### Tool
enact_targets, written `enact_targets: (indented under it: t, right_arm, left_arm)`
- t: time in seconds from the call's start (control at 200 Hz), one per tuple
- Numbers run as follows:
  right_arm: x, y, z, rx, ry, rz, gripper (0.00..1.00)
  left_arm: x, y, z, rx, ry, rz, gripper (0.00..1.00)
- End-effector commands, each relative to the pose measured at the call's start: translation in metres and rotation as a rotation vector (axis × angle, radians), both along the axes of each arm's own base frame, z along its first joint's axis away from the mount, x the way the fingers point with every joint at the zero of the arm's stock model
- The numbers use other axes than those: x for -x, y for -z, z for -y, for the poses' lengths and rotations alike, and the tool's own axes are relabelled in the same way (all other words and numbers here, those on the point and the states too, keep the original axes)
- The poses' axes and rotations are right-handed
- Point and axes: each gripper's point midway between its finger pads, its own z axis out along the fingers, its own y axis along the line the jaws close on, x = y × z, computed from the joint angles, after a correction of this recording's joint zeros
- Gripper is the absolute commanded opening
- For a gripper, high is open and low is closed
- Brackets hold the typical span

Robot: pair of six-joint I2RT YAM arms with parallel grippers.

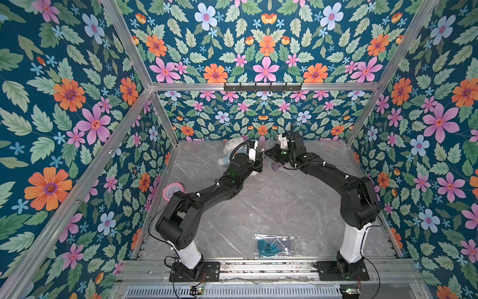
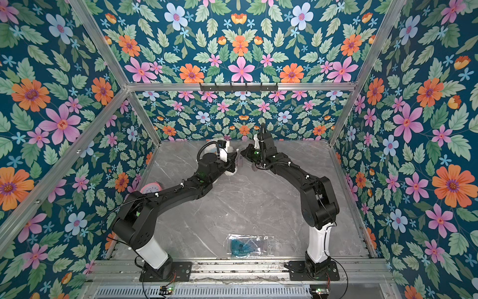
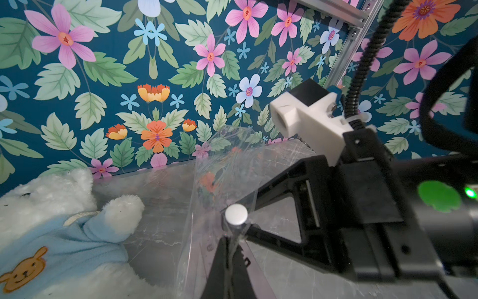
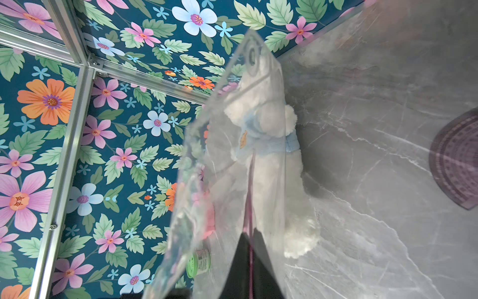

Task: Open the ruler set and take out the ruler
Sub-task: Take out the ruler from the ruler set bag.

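In both top views my arms reach to the far end of the worktop (image 1: 258, 207), where my left gripper (image 1: 260, 161) and right gripper (image 1: 268, 153) meet almost tip to tip. The ruler set's clear pouch hangs between them, but its film is too transparent there for me to trace. A purple protractor (image 1: 277, 167) lies flat just below my right wrist, partly hidden by the arm. A second pouch (image 1: 275, 245) with blue pieces lies flat near the front rail (image 1: 258, 266), its long axis running across the worktop. I cannot separate the pieces inside it.

In the left wrist view my left gripper (image 3: 229, 242) is clenched on an edge of the clear pouch (image 3: 219, 168), just beside a white snap button (image 3: 236, 214). My right gripper (image 3: 241, 222) pinches the same spot from the opposite side. The pouch stands on edge, its long axis running away from the grip to the hang hole (image 3: 224, 132), which points toward the floral wall (image 3: 103, 77). A pinkish see-through piece with dark markings shows inside it, by my left fingertips. A plush bear (image 3: 51, 220) lies beyond, cut off by the picture edge.

In the right wrist view my right gripper (image 4: 249, 236) is clamped on the pouch (image 4: 232, 155), whose long axis runs straight away from my fingertips. A thin pink strip (image 4: 249, 207) follows that axis; I cannot tell whether it is a ruler seen edge-on. The bear blurs through the film, and the protractor (image 4: 455, 165) is cut off.
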Motion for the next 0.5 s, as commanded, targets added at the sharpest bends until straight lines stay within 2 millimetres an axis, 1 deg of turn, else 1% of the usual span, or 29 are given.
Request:
enact_targets:
  t: [0.0, 0.26, 0.355, 0.495]
  right_arm:
    - [-0.001, -0.012, 0.005, -0.004, 0.014, 0.032, 0.0]
    - [0.003, -0.024, 0.021, -0.004, 0.035, 0.049, 0.0]
    - [0.006, -0.033, 0.026, -0.012, 0.038, 0.066, 0.0]
    - [0.01, -0.046, 0.04, -0.029, 0.054, 0.083, 0.0]
  left_arm:
    - [-0.002, -0.005, -0.002, 0.018, -0.012, 0.012, 0.0]
    - [-0.002, -0.005, -0.006, 0.012, -0.032, 0.015, 0.0]
    - [-0.003, -0.002, -0.008, -0.001, -0.045, 0.014, 0.0]
    - [-0.005, 0.0, -0.012, -0.014, -0.065, 0.011, 0.0]
